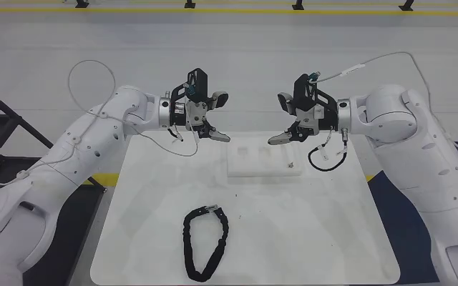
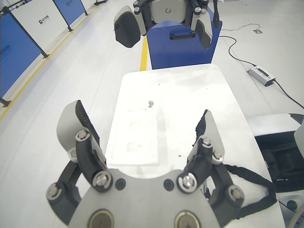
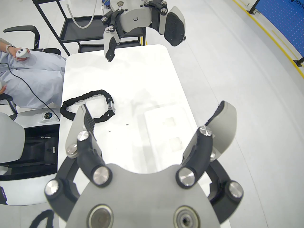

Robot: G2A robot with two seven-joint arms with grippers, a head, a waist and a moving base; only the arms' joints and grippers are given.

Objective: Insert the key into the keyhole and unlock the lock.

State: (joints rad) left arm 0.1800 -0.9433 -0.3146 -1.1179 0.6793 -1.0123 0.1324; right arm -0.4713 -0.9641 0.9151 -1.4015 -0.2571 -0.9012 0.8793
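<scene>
Surface: one white table (image 1: 286, 229), rounded corners, a few dark specks. Room: pale floor (image 1: 229, 50) with a yellow line (image 2: 143, 53), blue panels (image 2: 66, 3) along one side, one blue cabinet (image 2: 180, 50) past the table's right end, one black rack (image 3: 71, 29) past its left end.

Count: one tray (image 1: 261, 163), white, three shallow recesses, at the table's far middle; one key (image 1: 291, 164), small and metallic, on the tray's end nearest the right arm; one lock (image 1: 206, 242), a black sleeved chain in a loop, flat on the near part of the table, well apart from tray and key.

Two grippers: left gripper (image 1: 218, 116) and right gripper (image 1: 281, 119) face each other above the tray's ends, both spread wide and holding nothing — neither touches key or lock
</scene>
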